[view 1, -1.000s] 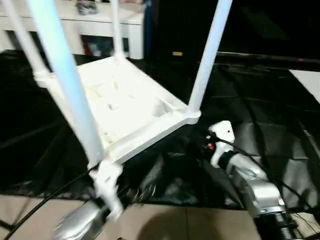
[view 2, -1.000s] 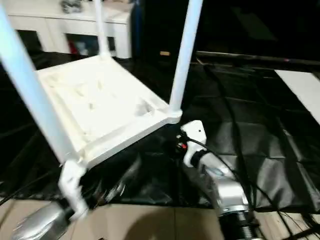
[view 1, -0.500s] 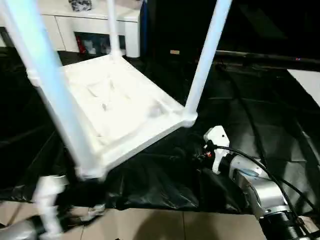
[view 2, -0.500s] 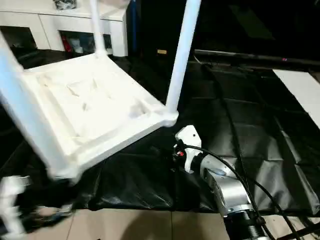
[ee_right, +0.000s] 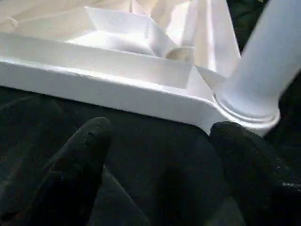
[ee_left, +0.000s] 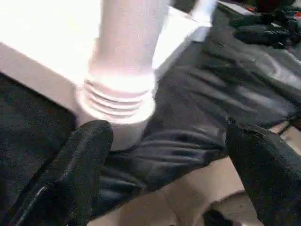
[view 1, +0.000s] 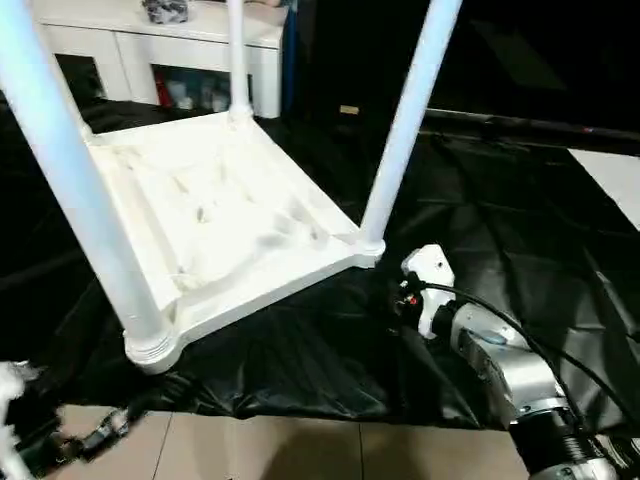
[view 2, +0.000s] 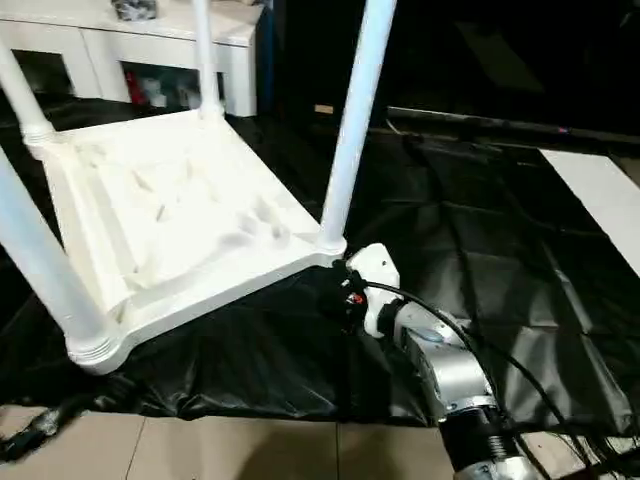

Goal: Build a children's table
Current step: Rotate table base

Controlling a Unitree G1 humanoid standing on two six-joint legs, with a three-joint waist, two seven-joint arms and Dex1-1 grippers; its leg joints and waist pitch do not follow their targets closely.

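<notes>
The white children's table (view 1: 220,215) lies upside down on a black-covered table, its legs pointing up. My left gripper (ee_left: 164,155) is open. Its black fingers (ee_left: 77,167) stand apart just in front of the ribbed socket (ee_left: 120,103) of the near left leg (view 1: 75,190), without touching it. My right gripper (view 2: 335,290) is open too, low on the black cover beside the near right corner. Its fingers (ee_right: 82,157) face the top's rim (ee_right: 103,87) and the right leg's base (ee_right: 249,101). Neither holds anything.
The black cover (view 1: 500,220) ends at a front edge above the tiled floor (view 1: 300,450). A white cabinet (view 1: 160,40) stands behind the table. Cables run from my right forearm (view 1: 500,365) across the cover. A white surface (view 1: 612,180) lies at the far right.
My left arm has drawn back from the near left leg's base toward the picture's lower left. The right arm stays by the near right corner. The camera has shifted.
</notes>
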